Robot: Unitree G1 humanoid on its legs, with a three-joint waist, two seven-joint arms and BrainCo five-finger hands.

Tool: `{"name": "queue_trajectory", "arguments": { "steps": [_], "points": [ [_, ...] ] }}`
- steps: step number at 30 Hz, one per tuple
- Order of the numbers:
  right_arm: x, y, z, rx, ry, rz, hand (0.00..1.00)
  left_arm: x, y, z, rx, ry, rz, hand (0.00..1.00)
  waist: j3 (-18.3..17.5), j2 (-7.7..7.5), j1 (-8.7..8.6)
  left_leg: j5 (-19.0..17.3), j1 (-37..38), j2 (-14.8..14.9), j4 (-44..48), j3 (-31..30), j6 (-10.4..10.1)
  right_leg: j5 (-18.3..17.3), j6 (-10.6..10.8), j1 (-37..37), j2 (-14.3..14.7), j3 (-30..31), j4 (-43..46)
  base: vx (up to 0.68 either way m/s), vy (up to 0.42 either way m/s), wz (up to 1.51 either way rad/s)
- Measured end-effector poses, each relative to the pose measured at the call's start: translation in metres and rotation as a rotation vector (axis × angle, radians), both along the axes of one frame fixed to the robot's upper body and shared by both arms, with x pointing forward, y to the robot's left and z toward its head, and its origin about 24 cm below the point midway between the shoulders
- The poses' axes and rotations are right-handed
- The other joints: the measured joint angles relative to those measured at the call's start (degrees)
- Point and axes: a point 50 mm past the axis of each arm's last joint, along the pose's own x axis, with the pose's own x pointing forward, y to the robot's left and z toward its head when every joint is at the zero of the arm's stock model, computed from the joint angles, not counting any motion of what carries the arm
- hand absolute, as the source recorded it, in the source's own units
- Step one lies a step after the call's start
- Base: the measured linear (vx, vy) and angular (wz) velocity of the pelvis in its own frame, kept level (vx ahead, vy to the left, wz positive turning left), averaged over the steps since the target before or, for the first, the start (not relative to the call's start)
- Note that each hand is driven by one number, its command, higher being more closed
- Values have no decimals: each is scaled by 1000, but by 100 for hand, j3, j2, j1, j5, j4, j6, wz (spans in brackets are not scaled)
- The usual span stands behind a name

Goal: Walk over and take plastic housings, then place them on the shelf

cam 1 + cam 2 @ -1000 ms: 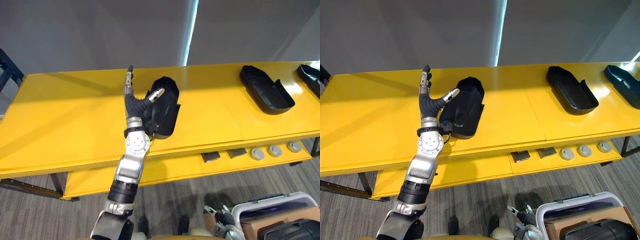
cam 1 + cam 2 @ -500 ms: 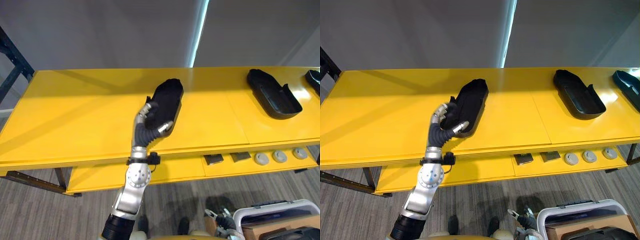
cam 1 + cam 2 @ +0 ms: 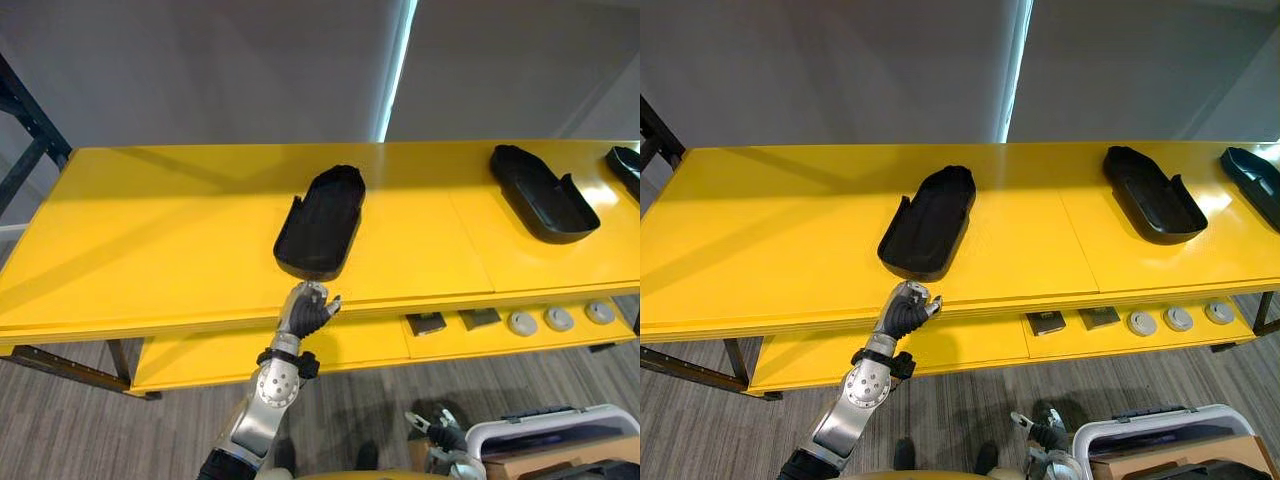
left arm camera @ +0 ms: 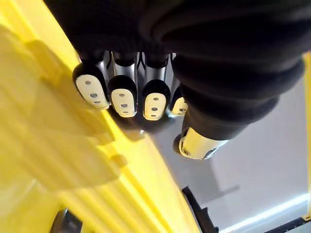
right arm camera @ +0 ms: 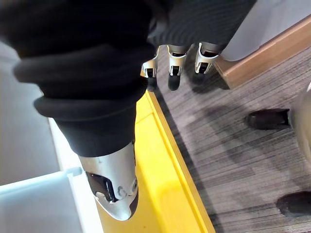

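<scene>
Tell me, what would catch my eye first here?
The long bright yellow shelf across the view, and the black plastic housing lying open side up at its middle. A second housing and a third housing sit toward its right end, and the left robot hand hangs curled and empty by the front edge.
</scene>
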Motion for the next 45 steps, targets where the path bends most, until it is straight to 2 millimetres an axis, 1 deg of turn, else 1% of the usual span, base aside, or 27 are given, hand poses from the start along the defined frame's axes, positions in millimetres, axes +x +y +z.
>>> {"name": "queue_trajectory", "arguments": {
  "steps": [5, 8, 13, 15, 20, 25, 32, 36, 39, 45],
  "points": [
    [8, 1, 2, 1, -17, 8, 0, 3, -1, -1, 11, 0, -15, 100, 0, -2, -12, 2, 3, -16, -5, 9, 2, 77, 14, 44, 7, 18, -113, -4, 2, -1],
    [10, 1, 2, 1, -20, 9, 0, 7, -2, -3, 19, 2, -18, 100, 7, -13, -16, 2, 2, -32, -32, 12, 3, 92, 16, 44, -6, 27, -122, -39, 20, -1],
    [10, 1, 2, 0, -21, 8, 0, 11, -1, -2, 21, -9, -1, 100, 21, -35, -98, 1, -6, -73, -36, 33, 2, 91, 60, 25, -26, 52, -126, -19, 15, -1],
    [10, 1, 2, 0, -21, 8, 0, 15, -2, -1, 24, -18, 3, 100, 24, -39, -148, -2, -6, -73, -36, 60, -3, 95, 81, 14, -34, 78, -126, -16, 11, -6],
    [10, 1, 2, -1, -21, 7, 0, 30, -2, 8, 33, -53, 21, 100, 73, -113, -162, -6, -61, -74, -36, 127, -7, 107, 90, -66, -39, 133, -125, 0, 10, -7],
    [9, 1, 2, 1, -14, 7, 0, 40, -4, 13, 43, -70, 32, 100, 82, -111, -199, 2, -64, -84, -34, 140, 5, 130, 59, -76, -37, 151, -124, 45, 3, -3],
    [25, 2, 6, 1, -52, 18, 0, 59, -4, 20, 67, -84, 64, 100, 123, -104, -310, 1, -61, -90, -26, 161, 4, 134, 53, -78, -24, 161, -127, 13, 1, 0],
    [25, 2, 7, 0, -53, 18, 0, 65, -3, 26, 69, -100, 84, 100, 222, -114, -338, -1, -58, -81, -37, 213, 3, 147, 35, -107, -19, 230, -128, -31, 9, -8],
    [25, 2, 7, 1, -51, 17, 0, 69, -4, 29, 72, -110, 82, 100, 230, -113, -350, -1, -113, -79, -37, 256, 3, 158, 28, -188, -18, 273, -127, -16, 8, -8],
    [28, 1, 7, 0, -58, 14, 0, 74, -5, 33, 59, -114, 82, 100, 238, -109, -447, -2, -110, -81, -36, 261, 3, 157, 29, -184, -18, 270, -127, 0, 0, 0]
  ]
}}
